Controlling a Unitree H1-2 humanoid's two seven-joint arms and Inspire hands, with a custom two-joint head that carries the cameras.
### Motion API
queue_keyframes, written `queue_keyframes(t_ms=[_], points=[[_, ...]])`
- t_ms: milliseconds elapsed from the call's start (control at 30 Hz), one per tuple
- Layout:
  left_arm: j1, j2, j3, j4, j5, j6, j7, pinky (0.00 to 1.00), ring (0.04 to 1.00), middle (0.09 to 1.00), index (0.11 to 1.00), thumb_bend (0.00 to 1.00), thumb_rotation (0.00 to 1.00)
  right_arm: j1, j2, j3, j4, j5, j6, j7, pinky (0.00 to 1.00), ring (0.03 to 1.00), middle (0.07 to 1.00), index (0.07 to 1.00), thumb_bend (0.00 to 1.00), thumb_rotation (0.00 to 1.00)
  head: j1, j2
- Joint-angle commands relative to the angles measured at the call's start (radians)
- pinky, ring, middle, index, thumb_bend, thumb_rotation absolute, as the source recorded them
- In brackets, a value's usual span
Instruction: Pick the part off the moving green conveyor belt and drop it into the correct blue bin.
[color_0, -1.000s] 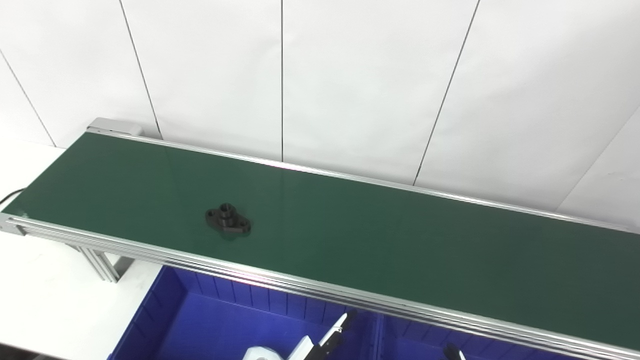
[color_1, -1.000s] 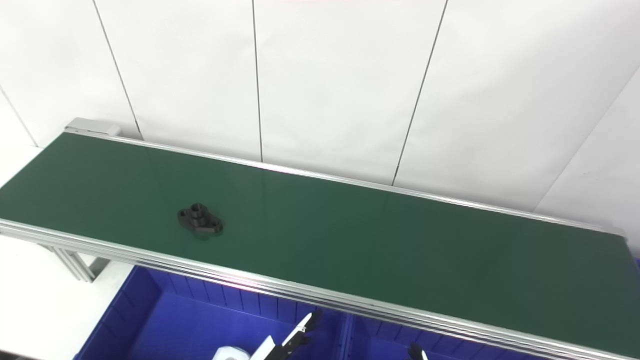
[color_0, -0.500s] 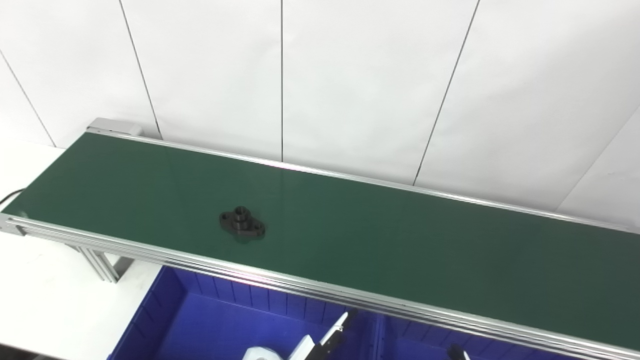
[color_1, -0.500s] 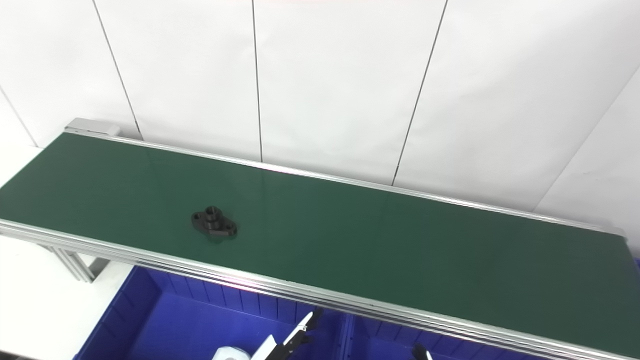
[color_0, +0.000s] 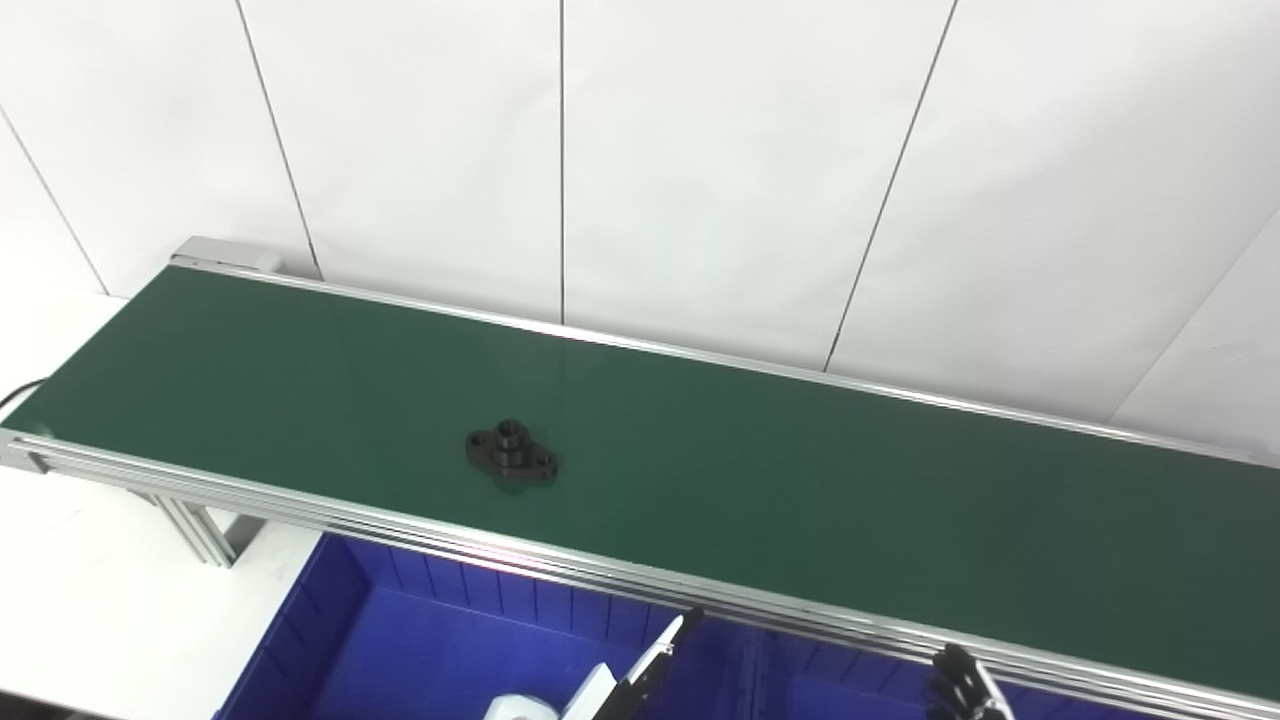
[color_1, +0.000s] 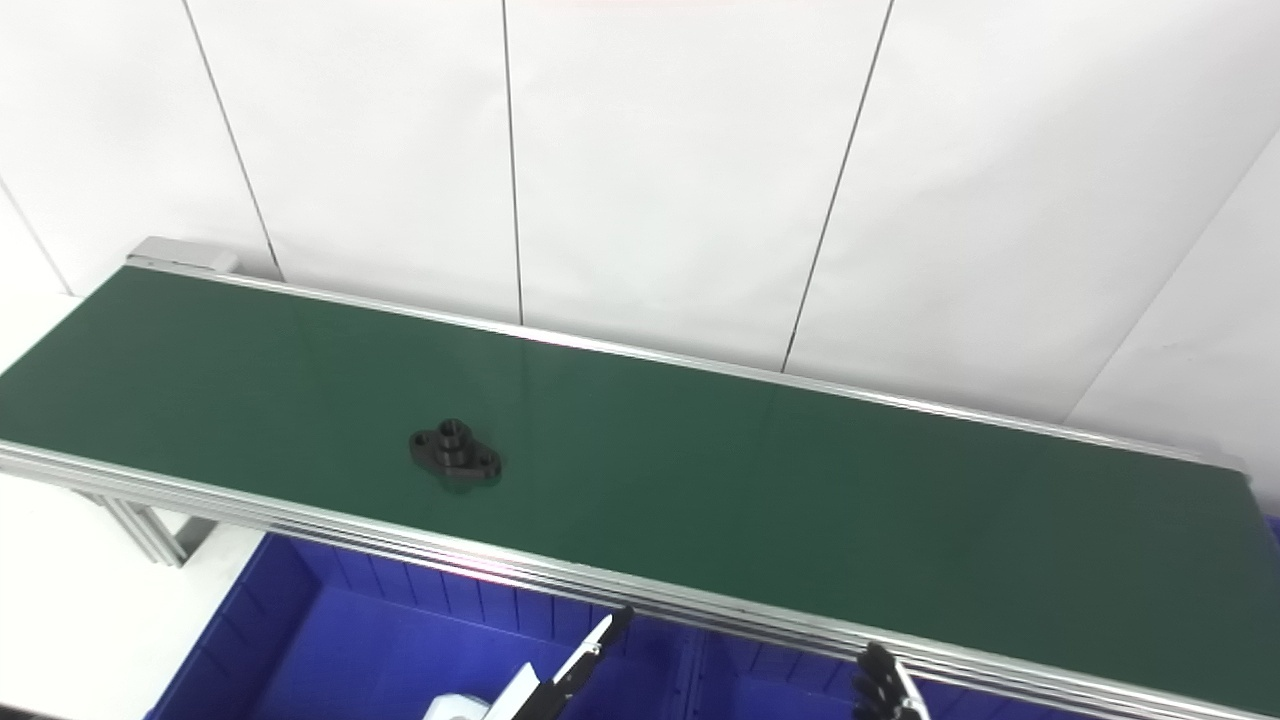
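A black flanged part with a raised centre hub lies flat on the green conveyor belt, left of the belt's middle. It also shows in the right eye view. Only the tip of my left hand shows at the bottom edge, over the left blue bin, well short of the part. The fingertips of my right hand rise at the bottom edge over the right blue bin. Too little of either hand shows to tell whether it is open or shut.
The belt's aluminium front rail runs between the bins and the belt. A white panelled wall stands right behind the belt. A white tabletop lies at the lower left, with the belt's leg on it.
The black part has ridden to the right along the belt. My right hand's fingertips have risen higher into view. My left hand has shifted slightly.
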Motion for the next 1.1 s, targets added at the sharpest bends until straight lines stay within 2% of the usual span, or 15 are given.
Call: queue_keyframes(t_ms=[0,200,267,400,533,733,1067], points=[[-0.007,-0.002,0.008,-0.036,-0.017,-0.04,-0.008,1.0,1.0,1.0,1.0,0.78,0.76,-0.012,-0.004,-0.014,-0.055,-0.038,-0.057,-0.015,0.75,0.82,0.849,0.875,0.8,0.68,0.0,0.001],[-0.01,0.002,0.009,-0.04,-0.011,-0.04,0.002,1.0,1.0,1.0,1.0,0.75,0.82,-0.043,0.013,-0.043,-0.119,-0.091,-0.043,0.022,0.77,0.822,0.859,0.893,0.79,0.68,-0.054,0.008],[-0.01,0.003,0.015,-0.04,-0.025,-0.04,-0.015,1.0,1.0,1.0,1.0,0.75,0.84,-0.061,0.018,-0.049,-0.152,-0.105,-0.013,0.04,0.77,0.823,0.862,0.899,0.78,0.67,-0.07,0.009],[-0.015,0.004,0.027,-0.03,-0.037,-0.04,-0.034,1.0,1.0,1.0,1.0,0.76,0.87,-0.115,0.028,-0.055,-0.214,-0.13,0.072,0.09,0.8,0.841,0.875,0.915,0.74,0.64,-0.125,0.008],[-0.024,0.008,0.03,-0.024,-0.046,-0.04,-0.048,1.0,1.0,1.0,1.0,0.76,0.9,-0.163,0.041,-0.062,-0.27,-0.17,0.185,0.136,0.78,0.826,0.86,0.905,0.72,0.58,-0.156,0.005],[-0.037,0.012,0.032,-0.011,-0.064,-0.04,-0.063,1.0,1.0,1.0,1.0,0.75,0.91,-0.24,0.035,-0.055,-0.32,-0.208,0.322,0.221,0.77,0.809,0.863,0.914,0.7,0.52,-0.18,0.004],[-0.044,0.021,0.038,0.0,-0.079,-0.04,-0.108,1.0,1.0,1.0,1.0,0.74,0.92,-0.362,0.029,-0.014,-0.339,-0.292,0.468,0.33,0.77,0.844,0.893,0.919,0.7,0.51,-0.188,-0.004]])
